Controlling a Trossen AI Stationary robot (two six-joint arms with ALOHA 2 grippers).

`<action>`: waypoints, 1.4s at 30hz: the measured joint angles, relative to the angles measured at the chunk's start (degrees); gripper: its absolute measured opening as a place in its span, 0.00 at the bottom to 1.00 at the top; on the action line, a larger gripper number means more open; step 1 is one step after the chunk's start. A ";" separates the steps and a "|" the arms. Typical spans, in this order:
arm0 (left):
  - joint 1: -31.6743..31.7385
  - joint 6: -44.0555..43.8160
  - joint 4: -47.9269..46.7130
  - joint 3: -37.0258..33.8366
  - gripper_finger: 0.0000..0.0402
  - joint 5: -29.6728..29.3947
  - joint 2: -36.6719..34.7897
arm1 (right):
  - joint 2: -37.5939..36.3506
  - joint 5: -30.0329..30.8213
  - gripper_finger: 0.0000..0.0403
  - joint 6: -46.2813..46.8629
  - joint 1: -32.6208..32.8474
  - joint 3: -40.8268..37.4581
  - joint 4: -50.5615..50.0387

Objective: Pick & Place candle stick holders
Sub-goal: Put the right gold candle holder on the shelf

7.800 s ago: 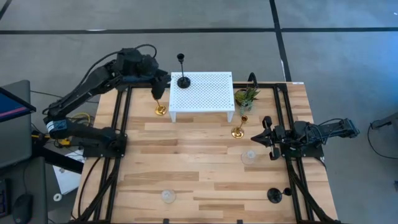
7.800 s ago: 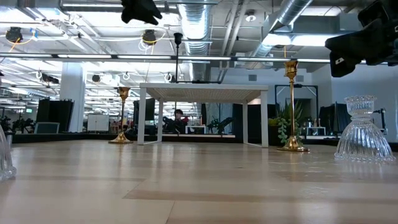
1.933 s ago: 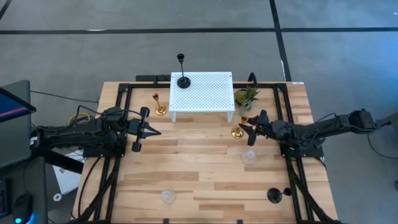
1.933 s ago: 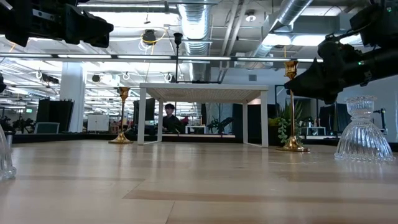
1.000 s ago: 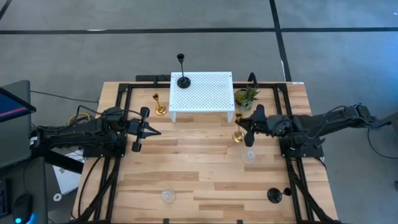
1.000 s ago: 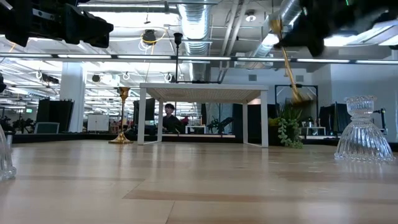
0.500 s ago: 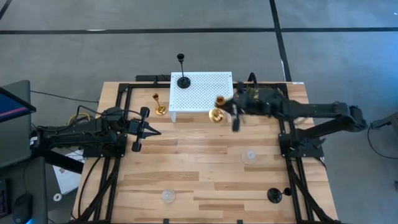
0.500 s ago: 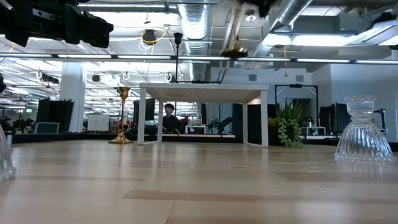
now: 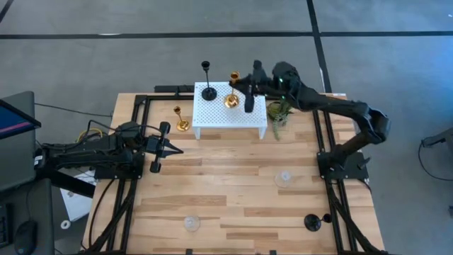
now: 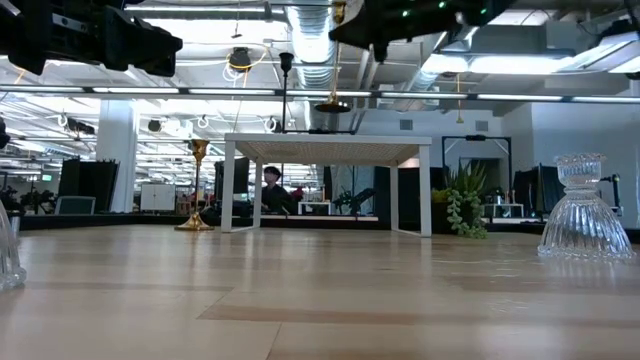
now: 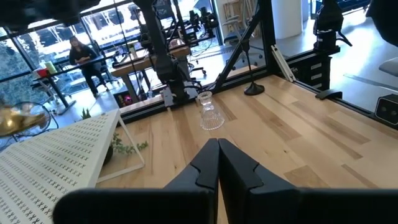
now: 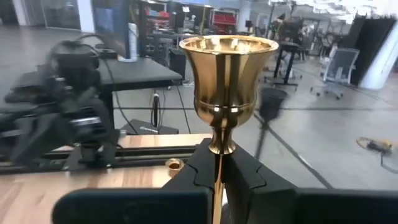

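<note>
My right gripper (image 9: 242, 89) is shut on a shiny gold candle stick holder (image 9: 232, 88) above the white perforated stand (image 9: 241, 112). A black holder (image 9: 208, 91) stands by its base on the stand. A second gold holder (image 9: 182, 123) stands on the table left of the stand. Two clear glass holders (image 9: 284, 177) (image 9: 190, 224) and another black one (image 9: 312, 222) stand on the near half of the table. My left gripper (image 9: 174, 147) is shut and empty over the table's left side. My right gripper pinches the gold holder's thin stem (image 12: 216, 155), just below its cup (image 12: 228, 59), between its two fingers (image 12: 202, 163). The fingers come about level from the table's right. The holder is upright, its round base (image 10: 333, 105) lifted clear above the stand's top.
A small green potted plant (image 9: 279, 111) stands right of the stand, under my right arm. Black frame rails (image 9: 134, 177) run along both sides of the table. Bare wood lies in the table's middle (image 9: 226, 170).
My right gripper has carried the gold holder up and toward the far left, from beside the plant to above the stand. The holder was tilted in the hold and is now upright. My left arm has come down over the table's left side.
</note>
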 joint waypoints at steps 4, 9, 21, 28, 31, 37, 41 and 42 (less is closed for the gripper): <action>0.02 0.01 0.20 0.00 0.02 0.00 0.00 | 4.93 -3.40 0.00 2.04 -2.83 3.84 0.24; 0.02 0.00 0.20 0.00 0.01 0.00 0.00 | 10.32 -3.70 0.00 2.27 -4.78 7.65 0.28; 0.02 0.00 0.20 0.00 0.01 0.00 0.00 | 13.95 -3.03 0.00 5.79 -10.62 9.33 1.53; 0.00 0.00 0.24 0.00 0.02 0.00 0.00 | 13.95 -3.57 0.00 5.81 -10.60 9.33 -0.54; 0.02 0.00 0.39 0.00 0.01 0.00 0.00 | 13.98 -2.67 0.00 4.74 -9.90 9.33 -0.88; 0.00 0.00 0.60 0.00 0.02 0.00 0.00 | 13.95 -2.15 0.00 5.22 -9.68 9.33 -1.47; 0.00 0.00 0.62 0.00 0.02 0.00 0.00 | 13.95 -1.83 0.00 5.22 -9.55 9.31 -2.49; 0.01 0.01 0.63 0.00 0.01 0.00 0.00 | 13.95 -1.82 0.00 5.22 -9.52 9.31 -2.41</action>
